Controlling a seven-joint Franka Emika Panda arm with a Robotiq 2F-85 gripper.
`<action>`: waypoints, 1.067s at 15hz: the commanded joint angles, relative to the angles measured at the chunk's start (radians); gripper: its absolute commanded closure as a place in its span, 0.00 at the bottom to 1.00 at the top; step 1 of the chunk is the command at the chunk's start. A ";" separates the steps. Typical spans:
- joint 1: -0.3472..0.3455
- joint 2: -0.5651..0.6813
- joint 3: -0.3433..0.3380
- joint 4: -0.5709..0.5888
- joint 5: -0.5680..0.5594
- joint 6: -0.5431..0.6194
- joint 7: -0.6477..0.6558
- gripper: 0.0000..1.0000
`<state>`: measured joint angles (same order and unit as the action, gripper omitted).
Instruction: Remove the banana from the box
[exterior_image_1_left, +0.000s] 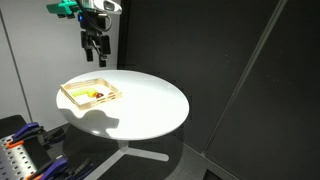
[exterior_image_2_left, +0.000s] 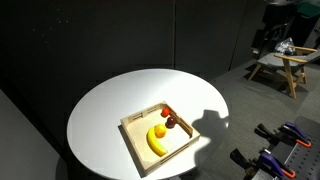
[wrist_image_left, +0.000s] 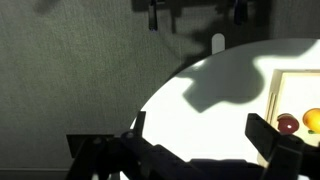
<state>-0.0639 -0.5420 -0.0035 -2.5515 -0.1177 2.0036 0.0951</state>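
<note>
Round white tabletop in a dark-walled room.
We see the banana lying in the box near the tabletop's edge; the jaws hang apart over that edge, holding nothing.

box sitting on table, near its edge | banana lying in box | small fruits lying in box just beside banana, toward one corner | gripper hanging above table's rim, apart from box

Lab-like studio; black curtain backdrop; round white table; clamps racked nearby.
</note>
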 joint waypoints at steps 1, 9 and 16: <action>0.030 0.083 -0.005 0.022 0.074 0.083 -0.001 0.00; 0.070 0.279 0.063 0.049 0.063 0.241 0.026 0.00; 0.124 0.401 0.117 0.090 0.063 0.309 0.053 0.00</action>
<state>0.0406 -0.1903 0.0960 -2.5041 -0.0484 2.3006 0.1131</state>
